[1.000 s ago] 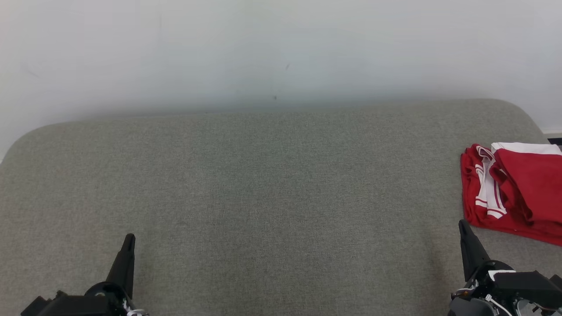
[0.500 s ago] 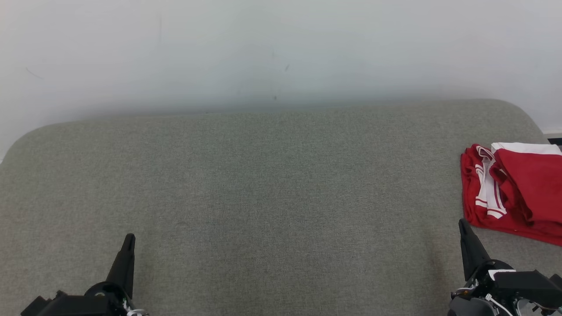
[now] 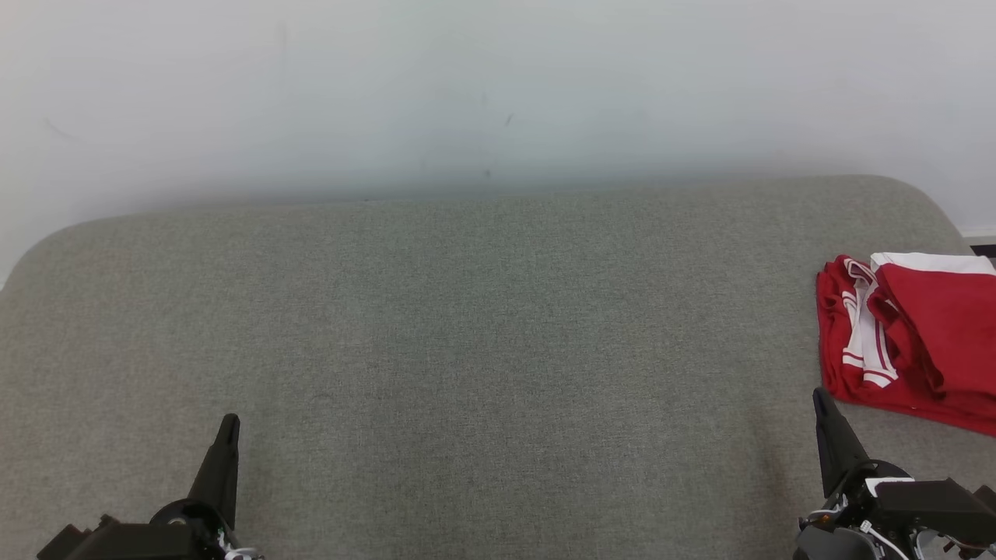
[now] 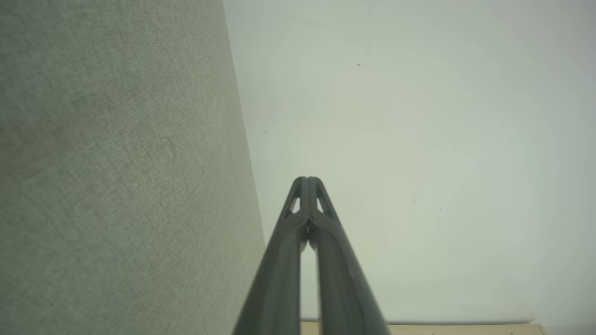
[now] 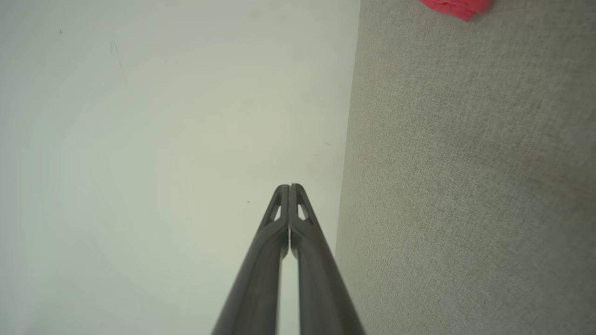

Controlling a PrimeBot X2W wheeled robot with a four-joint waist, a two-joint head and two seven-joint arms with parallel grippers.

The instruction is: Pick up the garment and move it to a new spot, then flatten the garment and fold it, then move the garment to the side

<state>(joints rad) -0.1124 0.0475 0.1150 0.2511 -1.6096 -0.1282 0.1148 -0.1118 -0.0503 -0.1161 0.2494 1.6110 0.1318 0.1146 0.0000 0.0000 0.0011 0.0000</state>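
The garment (image 3: pixel 926 342), red with white trim, lies in loose layers at the right end of the tabletop (image 3: pixel 482 327), partly cut off by the edge of the head view. A corner of it also shows in the right wrist view (image 5: pixel 458 7). Both grippers rest over the tabletop's near edge. The left gripper (image 3: pixel 229 424) is toward the tabletop's left end and the right gripper (image 3: pixel 821 400) toward its right end, just short of the garment. Each is clenched on nothing, with its two fingers pressed together at the tips, as both wrist views show (image 4: pixel 307 179) (image 5: pixel 289 187).

Whether the garment is waiting to be picked up or is already folded and set aside, I cannot tell.

If it still has to be lifted, these are the risks:
- A clenched gripper driven into the cloth would shove it along the tabletop rather than take it, so the fingers must part first.
- The garment sits close to the tabletop's right end, so a push that way could slide it off.
- Pinching only the top layer would peel the pile open and drag the rest.
- Part of the cloth is out of the head view, so a grasp there would be poorly aimed.

Compared with a second ago, nothing differs. Grippers, garment and camera are all where they were.
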